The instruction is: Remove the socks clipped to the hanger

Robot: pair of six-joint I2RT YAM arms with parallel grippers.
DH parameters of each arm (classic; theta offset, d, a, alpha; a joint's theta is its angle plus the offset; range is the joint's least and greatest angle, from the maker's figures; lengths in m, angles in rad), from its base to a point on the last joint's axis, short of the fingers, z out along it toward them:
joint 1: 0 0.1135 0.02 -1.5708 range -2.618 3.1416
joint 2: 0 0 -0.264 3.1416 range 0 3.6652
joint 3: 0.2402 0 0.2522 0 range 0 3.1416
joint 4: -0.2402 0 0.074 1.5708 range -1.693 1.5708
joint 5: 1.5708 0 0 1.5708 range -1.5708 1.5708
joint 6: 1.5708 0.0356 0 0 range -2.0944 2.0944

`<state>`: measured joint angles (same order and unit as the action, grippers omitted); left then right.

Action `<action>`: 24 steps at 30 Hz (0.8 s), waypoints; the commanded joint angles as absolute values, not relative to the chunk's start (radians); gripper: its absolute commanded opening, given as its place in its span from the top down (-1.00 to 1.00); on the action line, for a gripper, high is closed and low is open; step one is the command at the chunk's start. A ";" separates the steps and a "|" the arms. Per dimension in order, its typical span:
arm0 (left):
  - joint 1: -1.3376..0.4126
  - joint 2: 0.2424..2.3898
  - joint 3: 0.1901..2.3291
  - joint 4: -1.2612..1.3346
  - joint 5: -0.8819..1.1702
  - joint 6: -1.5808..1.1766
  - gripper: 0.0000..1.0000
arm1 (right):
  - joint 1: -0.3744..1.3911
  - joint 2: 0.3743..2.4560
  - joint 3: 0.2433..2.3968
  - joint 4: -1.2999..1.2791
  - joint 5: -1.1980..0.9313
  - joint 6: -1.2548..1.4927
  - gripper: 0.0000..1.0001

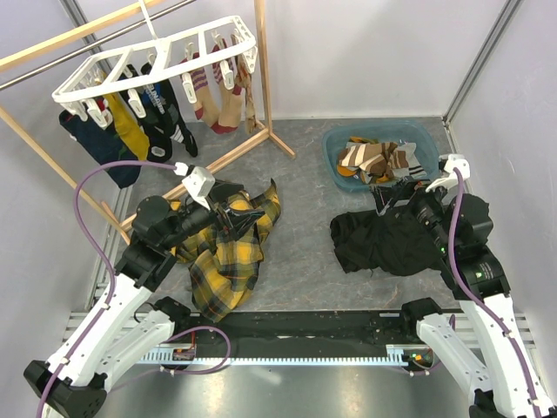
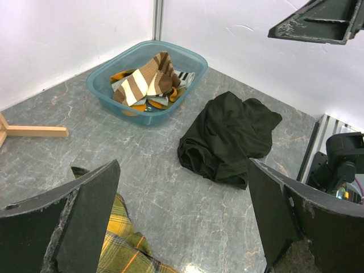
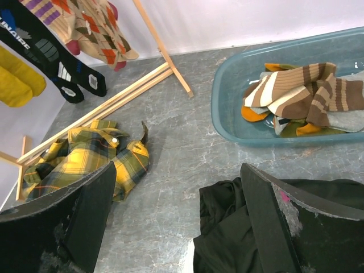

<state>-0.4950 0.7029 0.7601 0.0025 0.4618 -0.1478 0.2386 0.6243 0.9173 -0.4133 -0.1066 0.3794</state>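
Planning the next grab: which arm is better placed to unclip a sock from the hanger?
Likely left. The left gripper, open, sits on the hanger's side, nearer the hanging socks; the right gripper is far off, by the blue basin.

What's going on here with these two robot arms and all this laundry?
Two robot arms are meant to take socks off a white clip hanger. Several hang clipped on it; others lie in the blue tub. Both grippers are open and empty: the left gripper hovers over a yellow plaid shirt, the right gripper over a black garment.
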 commanded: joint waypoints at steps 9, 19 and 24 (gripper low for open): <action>-0.499 0.687 0.778 0.040 0.439 -0.123 -0.99 | 0.239 0.633 0.943 -0.399 -0.170 0.387 -0.96; -0.497 0.690 0.775 0.043 0.442 -0.123 -0.99 | 0.239 0.638 0.945 -0.385 -0.187 0.391 -0.96; -0.499 0.686 0.773 0.044 0.442 -0.124 -0.99 | 0.239 0.629 0.948 -0.385 -0.190 0.393 -0.96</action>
